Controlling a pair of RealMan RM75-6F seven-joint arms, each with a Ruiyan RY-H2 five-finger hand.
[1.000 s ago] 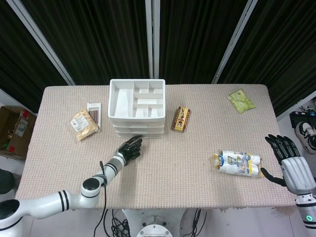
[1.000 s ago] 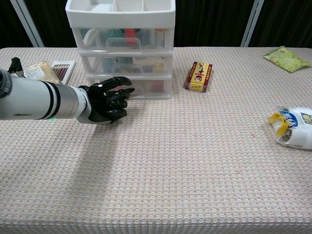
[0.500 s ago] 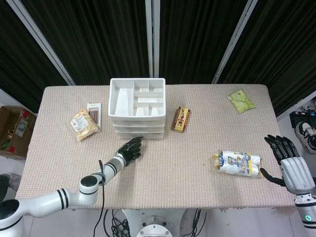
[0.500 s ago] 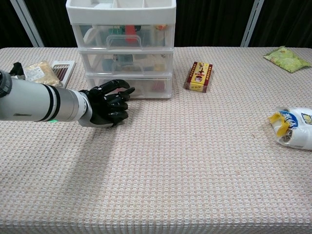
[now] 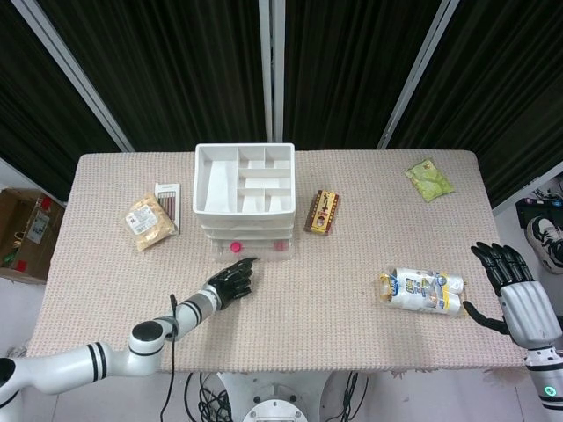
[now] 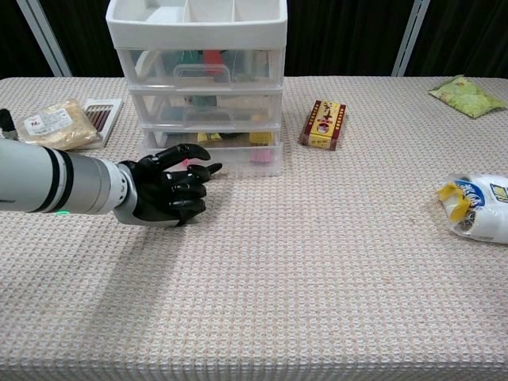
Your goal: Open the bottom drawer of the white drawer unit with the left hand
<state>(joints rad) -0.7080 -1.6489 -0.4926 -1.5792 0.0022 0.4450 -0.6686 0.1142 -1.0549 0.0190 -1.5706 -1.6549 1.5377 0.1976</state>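
Bottom drawer [image 5: 251, 247] partly out

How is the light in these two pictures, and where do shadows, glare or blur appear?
Head view: even, soft light on the table; the dark curtain behind shows no detail; no glare. Chest view: the left hand casts a soft shadow on the cloth beneath it; the white drawer unit is bright but readable; everything looks sharp, with no visible blur.

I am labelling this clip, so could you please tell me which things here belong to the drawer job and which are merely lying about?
Belonging to the job:
white drawer unit
bottom drawer, partly pulled out
left hand

Lying about:
red box
green packet
white bag
beige packet
right hand
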